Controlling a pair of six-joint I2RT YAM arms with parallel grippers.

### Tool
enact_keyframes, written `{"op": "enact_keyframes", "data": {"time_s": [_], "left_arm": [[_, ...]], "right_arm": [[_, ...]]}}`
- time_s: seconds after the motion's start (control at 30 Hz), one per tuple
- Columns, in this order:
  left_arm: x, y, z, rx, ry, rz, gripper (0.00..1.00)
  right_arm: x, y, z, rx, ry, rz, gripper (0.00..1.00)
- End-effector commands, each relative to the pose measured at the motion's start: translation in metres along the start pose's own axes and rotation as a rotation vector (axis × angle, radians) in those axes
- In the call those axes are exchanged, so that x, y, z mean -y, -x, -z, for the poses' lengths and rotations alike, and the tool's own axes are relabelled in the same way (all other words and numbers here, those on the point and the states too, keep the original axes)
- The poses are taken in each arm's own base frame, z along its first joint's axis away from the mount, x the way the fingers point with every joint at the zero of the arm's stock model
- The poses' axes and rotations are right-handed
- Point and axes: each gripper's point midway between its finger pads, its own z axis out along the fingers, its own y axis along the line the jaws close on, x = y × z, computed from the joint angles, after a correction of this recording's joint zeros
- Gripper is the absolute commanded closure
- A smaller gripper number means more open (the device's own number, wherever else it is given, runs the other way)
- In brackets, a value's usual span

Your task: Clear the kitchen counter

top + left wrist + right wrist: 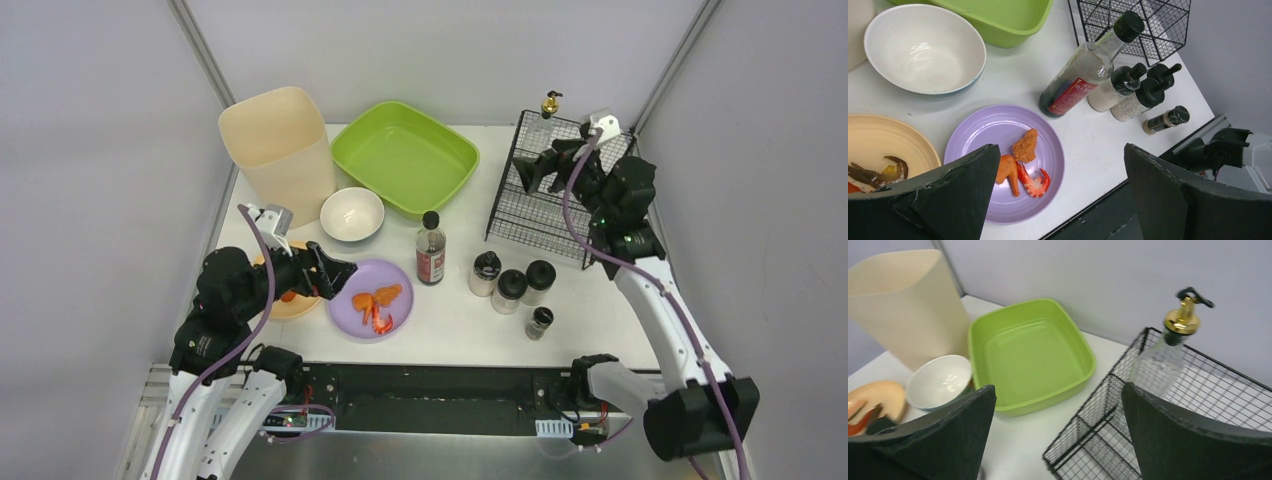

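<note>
Table (460, 310): white, matte, enclosed by grey walls. It serves as the kitchen counter and is well loaded, so the task is judged to be at an early stage.

The green tray (405, 158) is taken as reference; it lies empty at the far middle. A cream bin (280, 150) stands just left of it, a wire rack (540, 215) just right of it. An oil bottle (1160, 360) with a gold pump is seen upright in the rack's far corner, so the rack is presumably meant for bottles, the bin for scraps and the tray for dishes.

The left gripper (1060, 150) is held on the tray's near-left side, above the edge of the purple plate (390, 322), fingers spread wide and holding nothing. Food scraps (377, 300) lie on that plate, which probably explains the hover. More scraps lie on a yellow plate (883, 140) further left.

The right gripper (1058, 387) is held over the rack, fingers likewise apart and empty.

Obstacles: a white bowl (352, 213) sits between the purple plate and the tray. A sauce bottle (431, 250) stands just beside the plate. Three shakers (510, 285) and a small jar (539, 322) are grouped nearer than the rack.
</note>
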Motion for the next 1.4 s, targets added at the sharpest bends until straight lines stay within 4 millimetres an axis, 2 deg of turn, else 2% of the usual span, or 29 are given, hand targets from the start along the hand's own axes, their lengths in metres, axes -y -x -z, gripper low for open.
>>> {"op": "enact_keyframes", "data": {"time_s": [0.0,0.1,0.2,0.4,0.53,0.67,0.73,0.97,1.23,1.37], "left_arm": [[-0.007,0.015,0.002,0.084,0.048,-0.005,0.00],[-0.010,0.015,0.002,0.090,0.062,-0.007,0.01],[-0.011,0.015,0.001,0.083,0.063,-0.005,0.00],[-0.014,0.013,-0.001,0.074,0.077,-0.004,0.00],[-0.015,0.012,-0.002,0.067,0.079,-0.002,0.00],[-0.016,0.011,-0.004,0.057,0.082,0.002,0.00],[-0.016,0.011,-0.004,0.056,0.082,0.000,0.00],[-0.016,0.010,-0.005,0.049,0.081,0.002,0.00],[-0.015,0.011,-0.004,0.052,0.078,0.000,0.00],[-0.014,0.011,-0.003,0.053,0.076,-0.001,0.00]], "right_arm": [[-0.042,0.004,0.028,-0.049,0.075,-0.053,0.01],[-0.075,0.003,0.043,-0.119,0.148,-0.108,0.01],[-0.113,0.005,0.055,-0.111,0.242,-0.102,0.01],[-0.157,-0.005,0.067,-0.162,0.303,-0.074,0.01],[-0.180,-0.021,0.061,-0.224,0.283,-0.056,0.01],[-0.198,-0.027,0.057,-0.299,0.286,-0.164,0.01],[-0.208,-0.034,0.055,-0.321,0.304,-0.162,0.01],[-0.210,-0.061,0.036,-0.316,0.190,-0.062,0.02],[-0.204,-0.084,0.013,-0.307,0.079,-0.091,0.07],[-0.208,-0.093,0.001,-0.296,0.061,-0.126,0.11]]}}
